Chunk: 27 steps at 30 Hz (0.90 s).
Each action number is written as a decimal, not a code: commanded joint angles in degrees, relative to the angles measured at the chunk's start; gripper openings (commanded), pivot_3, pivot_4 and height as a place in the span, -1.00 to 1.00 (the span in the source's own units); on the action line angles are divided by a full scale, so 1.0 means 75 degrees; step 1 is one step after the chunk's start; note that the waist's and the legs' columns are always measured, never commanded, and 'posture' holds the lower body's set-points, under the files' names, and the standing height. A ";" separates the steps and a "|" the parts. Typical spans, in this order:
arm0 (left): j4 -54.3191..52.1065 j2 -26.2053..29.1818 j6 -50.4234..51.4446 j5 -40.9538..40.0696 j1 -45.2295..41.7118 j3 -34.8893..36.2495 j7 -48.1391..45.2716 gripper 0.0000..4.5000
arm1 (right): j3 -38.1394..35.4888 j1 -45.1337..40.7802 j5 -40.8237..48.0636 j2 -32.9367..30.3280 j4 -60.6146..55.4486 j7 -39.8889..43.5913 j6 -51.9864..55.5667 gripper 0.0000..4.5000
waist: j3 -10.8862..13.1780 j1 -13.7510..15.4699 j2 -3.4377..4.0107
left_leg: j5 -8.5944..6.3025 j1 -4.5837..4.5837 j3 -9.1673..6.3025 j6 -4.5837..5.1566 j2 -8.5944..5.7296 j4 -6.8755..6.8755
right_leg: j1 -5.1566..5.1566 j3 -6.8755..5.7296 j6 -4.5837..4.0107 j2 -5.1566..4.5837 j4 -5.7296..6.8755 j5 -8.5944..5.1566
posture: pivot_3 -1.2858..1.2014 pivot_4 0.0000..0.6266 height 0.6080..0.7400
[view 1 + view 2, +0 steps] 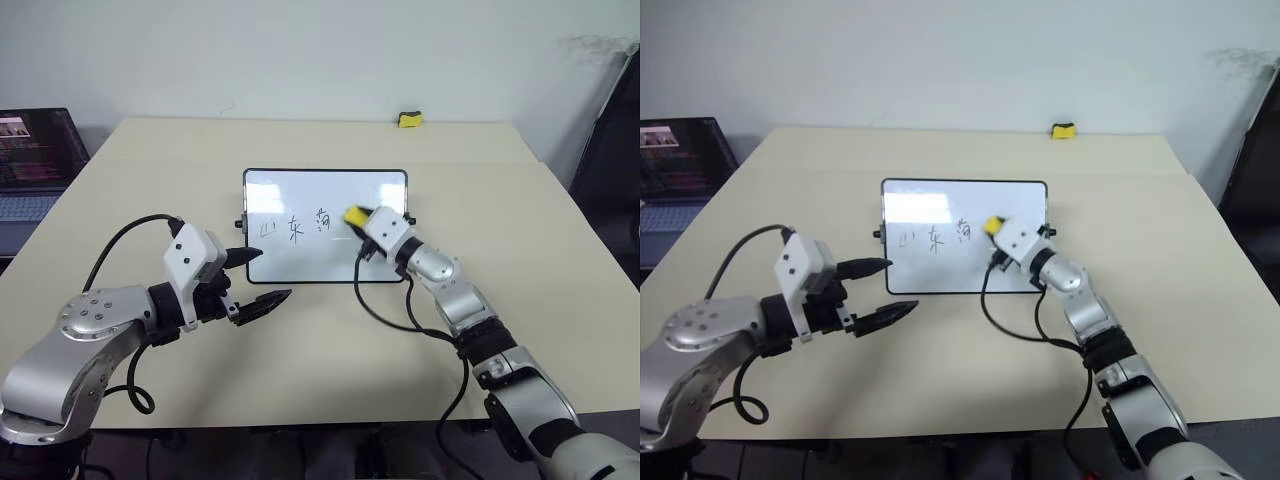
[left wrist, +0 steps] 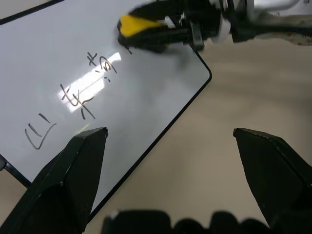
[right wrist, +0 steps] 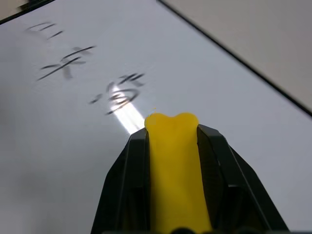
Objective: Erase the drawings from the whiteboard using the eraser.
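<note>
The whiteboard [image 1: 325, 190] lies flat mid-table, with the drawings [image 1: 295, 228] as a short row of black characters on its left half. My right gripper [image 1: 358, 218] is shut on the yellow eraser [image 1: 354, 215], which sits over the board just right of the last character. The right wrist view shows the eraser [image 3: 174, 161] squeezed between both fingers, close to the drawings [image 3: 87, 73]. My left gripper [image 1: 272, 275] stands open at the board's front-left corner, holding nothing. One of its fingers [image 2: 73, 170] is over the board's edge and the other over the table.
A small yellow and black object [image 1: 409, 119] lies at the table's far edge. An open laptop [image 1: 35, 160] stands on a lower surface to the left. A black cable [image 1: 385, 310] hangs from my right arm across the table in front of the board.
</note>
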 commanded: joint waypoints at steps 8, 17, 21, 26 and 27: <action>0.0886 -0.0340 -0.0490 0.0729 -0.0706 -0.0046 0.0677 1.00 | 0.0089 0.0296 -0.0025 -0.0221 -0.0645 0.0561 0.0179 -0.56 | 0.0003 -0.0038 -0.0001 | 0.0023 0.0008 -0.0011 0.0031 0.0004 -0.0001 | -0.0004 -0.0005 -0.0018 0.0002 0.0017 0.0012 | 0.03 -0.52 1.00; 0.0798 -0.0377 -0.0490 0.0753 -0.0566 -0.0072 0.0604 1.00 | -0.0850 -0.0407 -0.0196 -0.0097 0.0048 -0.1138 0.0057 -0.56 | 0.0025 -0.0046 -0.0005 | 0.0010 -0.0061 0.0011 0.0008 0.0003 -0.0007 | -0.0060 0.0005 -0.0029 -0.0001 0.0000 0.0020 | 0.03 -0.52 1.00; 0.0683 -0.0390 -0.0444 0.0695 -0.0465 -0.0034 0.0575 1.00 | -0.0569 -0.0292 -0.0324 -0.0113 0.0156 -0.0830 0.0380 -0.56 | 0.0025 -0.0067 -0.0007 | 0.0005 -0.0057 0.0015 0.0001 0.0003 -0.0012 | -0.0058 0.0008 -0.0026 -0.0006 -0.0003 0.0015 | 0.03 -0.52 1.00; 0.0664 -0.0386 -0.0422 0.0662 -0.0429 0.0019 0.0603 1.00 | 0.0271 0.0214 -0.0593 -0.0360 -0.0155 0.0365 0.0527 -0.56 | 0.0016 -0.0099 -0.0019 | 0.0004 -0.0032 0.0012 0.0002 0.0004 -0.0013 | -0.0040 0.0008 0.0002 -0.0012 0.0001 0.0000 | 0.03 -0.52 1.00; 0.0662 -0.0390 -0.0419 0.0661 -0.0428 0.0027 0.0616 1.00 | 0.0397 0.0292 -0.0670 -0.0417 -0.0253 0.0507 0.0531 -0.56 | 0.0016 -0.0106 -0.0019 | 0.0004 -0.0024 0.0011 0.0002 0.0006 -0.0013 | -0.0034 0.0008 0.0001 -0.0012 0.0002 -0.0001 | 0.03 -0.52 1.00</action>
